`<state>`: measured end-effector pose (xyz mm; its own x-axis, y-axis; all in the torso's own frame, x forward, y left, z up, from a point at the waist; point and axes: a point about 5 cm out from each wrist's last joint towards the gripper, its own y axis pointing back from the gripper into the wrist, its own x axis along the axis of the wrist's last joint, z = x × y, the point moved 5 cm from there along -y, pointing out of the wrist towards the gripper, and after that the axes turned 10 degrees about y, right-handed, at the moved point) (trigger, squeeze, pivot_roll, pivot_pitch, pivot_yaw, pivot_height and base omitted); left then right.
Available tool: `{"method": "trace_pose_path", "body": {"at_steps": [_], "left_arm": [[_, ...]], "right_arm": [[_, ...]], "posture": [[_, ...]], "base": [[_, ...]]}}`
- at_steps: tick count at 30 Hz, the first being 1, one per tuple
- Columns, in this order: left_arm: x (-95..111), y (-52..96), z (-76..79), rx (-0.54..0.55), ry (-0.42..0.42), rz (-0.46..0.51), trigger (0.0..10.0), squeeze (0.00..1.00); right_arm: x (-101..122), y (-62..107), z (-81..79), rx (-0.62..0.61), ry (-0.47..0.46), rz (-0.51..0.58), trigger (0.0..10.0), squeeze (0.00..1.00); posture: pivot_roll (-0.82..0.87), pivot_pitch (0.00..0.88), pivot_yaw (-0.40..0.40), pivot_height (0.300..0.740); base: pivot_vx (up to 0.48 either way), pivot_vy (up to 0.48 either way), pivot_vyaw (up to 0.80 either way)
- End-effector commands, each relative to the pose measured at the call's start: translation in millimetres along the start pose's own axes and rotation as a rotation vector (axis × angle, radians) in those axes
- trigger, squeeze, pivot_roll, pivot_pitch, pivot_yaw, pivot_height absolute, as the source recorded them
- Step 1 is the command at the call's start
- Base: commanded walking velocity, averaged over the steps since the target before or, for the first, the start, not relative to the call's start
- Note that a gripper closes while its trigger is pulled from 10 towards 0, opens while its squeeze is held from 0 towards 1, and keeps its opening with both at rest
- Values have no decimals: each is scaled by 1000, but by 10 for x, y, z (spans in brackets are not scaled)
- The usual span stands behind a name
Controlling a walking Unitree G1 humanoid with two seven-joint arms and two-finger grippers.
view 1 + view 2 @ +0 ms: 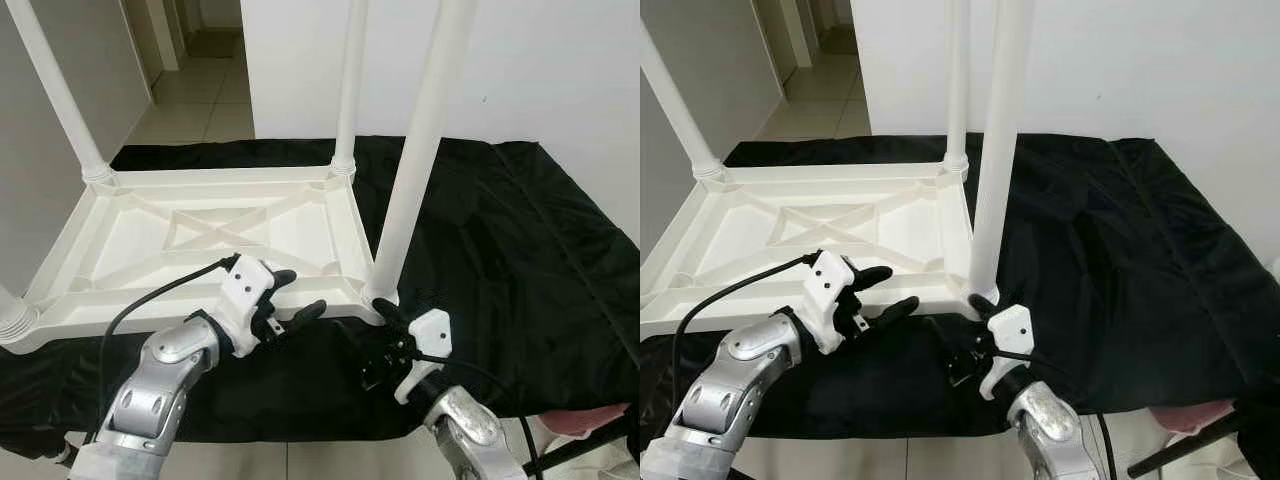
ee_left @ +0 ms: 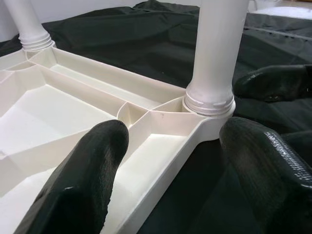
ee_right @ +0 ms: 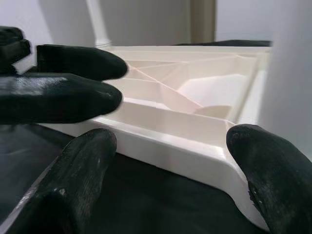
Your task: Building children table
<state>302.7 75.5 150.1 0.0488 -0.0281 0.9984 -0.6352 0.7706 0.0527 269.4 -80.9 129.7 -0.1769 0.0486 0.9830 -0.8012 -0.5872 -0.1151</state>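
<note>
Lying upside down on the black cloth (image 1: 520, 250), the white plastic children's table (image 1: 200, 235) has its legs pointing up. The near-right leg (image 1: 415, 160) is seated in its corner socket (image 2: 208, 105). Left gripper (image 1: 288, 302) hovers over the near rim, fingers apart, holding nothing. Right gripper (image 1: 388, 335) sits just beside the socket corner, fingers (image 3: 265, 175) spread wide, empty. Judgement: moulded plastic, light, stiff, smooth and likely slippery; best hold is the ribbed rim or the leg base.
</note>
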Motion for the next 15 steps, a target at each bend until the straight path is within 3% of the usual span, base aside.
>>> {"method": "trace_pose_path", "body": {"at_steps": [1,7,12,15], "left_arm": [[-62,64,-207,182,3,2,10000,0],[-217,98,-112,124,-13,-62,10000,0],[-257,124,-103,123,-9,-74,10000,0],[-289,150,-146,138,-13,-91,10000,0]], "right_arm": [[-44,-25,-31,32,-14,-15,10000,0],[-40,-192,81,29,-37,1,10000,0],[-35,-241,150,1,-39,7,10000,0],[-27,-280,273,-50,-50,16,10000,0]], "posture": [[-64,0,17,740],[-50,0,7,740],[-41,0,8,740],[-45,13,8,740]], "base": [[0,0,0],[0,0,0],[0,0,0],[0,0,0]]}}
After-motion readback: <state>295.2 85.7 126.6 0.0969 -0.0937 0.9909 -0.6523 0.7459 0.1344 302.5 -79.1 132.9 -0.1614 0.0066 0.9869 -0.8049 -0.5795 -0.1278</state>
